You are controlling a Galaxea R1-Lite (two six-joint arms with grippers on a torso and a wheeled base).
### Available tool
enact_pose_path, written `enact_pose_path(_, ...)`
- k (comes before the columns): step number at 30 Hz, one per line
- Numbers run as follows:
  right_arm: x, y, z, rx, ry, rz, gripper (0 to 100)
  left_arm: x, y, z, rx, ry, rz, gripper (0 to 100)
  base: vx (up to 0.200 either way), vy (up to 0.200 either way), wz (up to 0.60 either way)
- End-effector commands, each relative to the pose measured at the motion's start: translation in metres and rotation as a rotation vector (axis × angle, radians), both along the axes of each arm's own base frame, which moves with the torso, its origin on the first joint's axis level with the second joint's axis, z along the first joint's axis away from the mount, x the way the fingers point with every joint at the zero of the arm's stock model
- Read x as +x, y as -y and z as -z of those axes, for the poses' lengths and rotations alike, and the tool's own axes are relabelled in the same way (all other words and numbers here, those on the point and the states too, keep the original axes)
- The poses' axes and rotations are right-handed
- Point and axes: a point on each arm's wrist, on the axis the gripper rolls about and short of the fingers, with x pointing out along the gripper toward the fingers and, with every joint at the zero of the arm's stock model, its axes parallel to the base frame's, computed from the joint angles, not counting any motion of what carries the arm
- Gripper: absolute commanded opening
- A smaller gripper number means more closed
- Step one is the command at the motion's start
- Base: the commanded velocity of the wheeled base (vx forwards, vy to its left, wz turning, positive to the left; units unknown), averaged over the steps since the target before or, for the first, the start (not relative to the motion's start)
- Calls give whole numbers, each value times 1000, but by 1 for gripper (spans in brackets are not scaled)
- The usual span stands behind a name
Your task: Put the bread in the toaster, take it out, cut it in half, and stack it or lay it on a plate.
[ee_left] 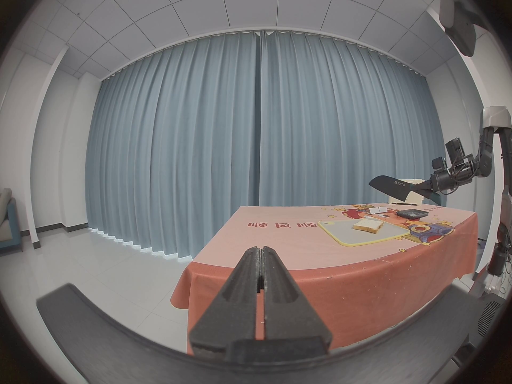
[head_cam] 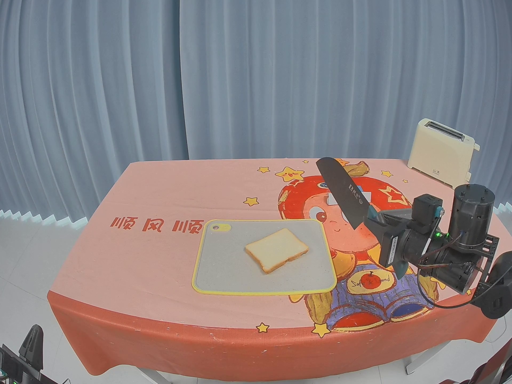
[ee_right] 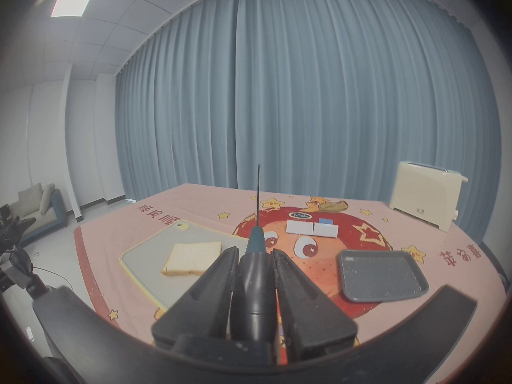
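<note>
A: Nearest the robot, what does the left gripper (ee_left: 260, 273) have?

B: Nothing. Its fingers are pressed together, and it hangs low off the near left corner of the table (head_cam: 160, 252), well apart from the bread.

A: And the right gripper (head_cam: 381, 225)?

B: Clamped around the handle of a knife (head_cam: 344, 190). It is held above the right side of the table, with the dark blade slanting up and away toward the robot's left.

A: So where is the bread (head_cam: 277, 249) from those fingers?

B: Lower and to the robot's left, lying flat on the right half of the cutting board (head_cam: 224, 273). The right arm is much the nearer. The slice is whole and uncut, pale with a thin brown crust, roughly square, and set askew to the board's edges. The cut probably calls for bringing the blade left and down, with its edge across the middle of the slice.

A: Farther back?

B: A grey tray (ee_right: 381, 276) sits beyond the right gripper, likely the plate, and the cream toaster (head_cam: 441, 152) stands at the far right corner.
</note>
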Motion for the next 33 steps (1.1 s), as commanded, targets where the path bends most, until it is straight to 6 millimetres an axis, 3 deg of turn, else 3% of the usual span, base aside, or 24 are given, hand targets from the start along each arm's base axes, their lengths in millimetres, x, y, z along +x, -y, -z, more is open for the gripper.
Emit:
enact_pose_path(1,4,-8,-4,-6,15,-25,0,1,0,5,0,-13,-1,0,0,0,0)
enact_pose_path(8,16,-20,-12,-24,28,-32,0,1,0,5,0,-13,-1,0,0,0,0)
enact_pose_path(33,-14,-23,7,-69,-9,-105,0,1,0,5,1,-10,-6,0,0,0,0)
